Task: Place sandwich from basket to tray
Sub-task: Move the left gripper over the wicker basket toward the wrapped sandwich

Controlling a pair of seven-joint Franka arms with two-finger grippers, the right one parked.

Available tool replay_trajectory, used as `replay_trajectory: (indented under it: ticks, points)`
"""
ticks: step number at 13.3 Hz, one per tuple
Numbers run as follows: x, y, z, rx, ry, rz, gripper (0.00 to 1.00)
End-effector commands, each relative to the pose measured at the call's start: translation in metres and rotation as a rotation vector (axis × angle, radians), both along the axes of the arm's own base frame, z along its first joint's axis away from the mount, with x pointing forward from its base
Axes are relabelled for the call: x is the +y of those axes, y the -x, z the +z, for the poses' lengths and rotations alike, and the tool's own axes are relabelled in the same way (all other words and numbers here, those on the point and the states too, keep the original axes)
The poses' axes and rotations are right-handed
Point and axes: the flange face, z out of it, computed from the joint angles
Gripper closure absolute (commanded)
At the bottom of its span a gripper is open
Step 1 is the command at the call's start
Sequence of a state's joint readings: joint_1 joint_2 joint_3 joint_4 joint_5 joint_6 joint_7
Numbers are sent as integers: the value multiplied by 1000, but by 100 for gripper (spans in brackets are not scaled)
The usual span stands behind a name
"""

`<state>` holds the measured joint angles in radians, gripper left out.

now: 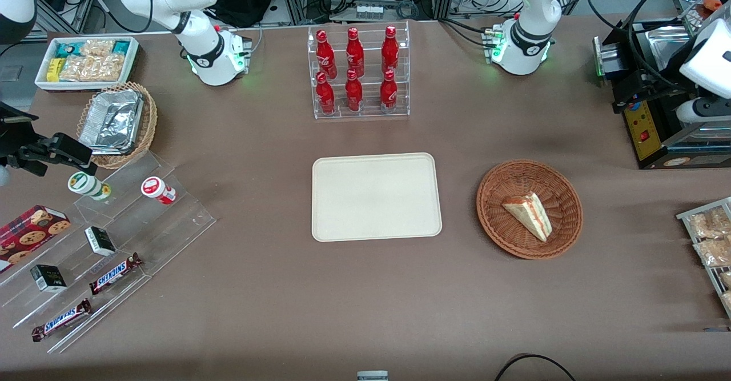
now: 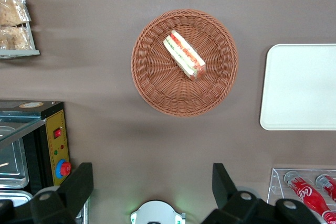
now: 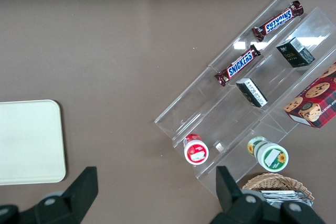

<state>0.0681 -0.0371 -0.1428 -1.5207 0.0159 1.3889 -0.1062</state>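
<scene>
The sandwich point(image 1: 529, 214), a white bread wedge with orange-red and green filling, lies in the round reddish-brown basket point(image 1: 502, 181). It shows the same way in the left wrist view, sandwich point(image 2: 184, 55) in basket point(image 2: 157, 87). The cream tray point(image 1: 376, 196) lies flat and bare beside the basket, toward the parked arm's end; its edge also shows in the left wrist view point(image 2: 299, 87). My left gripper point(image 2: 151, 171) hangs high above the table between its arm base and the basket, apart from both. It is open and empty. In the front view it point(image 1: 637, 92) shows by the black oven.
A clear rack of red bottles point(image 1: 358, 72) stands farther from the front camera than the tray. A black oven point(image 1: 657, 129) and a wire rack of snack bags point(image 1: 711, 238) sit at the working arm's end. Clear shelves with candy bars point(image 1: 114, 272) lie at the parked arm's end.
</scene>
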Motion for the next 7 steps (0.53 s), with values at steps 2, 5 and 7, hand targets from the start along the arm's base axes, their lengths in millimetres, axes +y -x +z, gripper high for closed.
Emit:
replay_trajectory:
  ticks: [2, 5, 7]
  points:
    - [5, -12, -10, 26, -6, -4, 0]
    - [6, -36, -62, 108, -22, 0, 0]
    - [1, -52, -99, 134, -27, -12, 0]
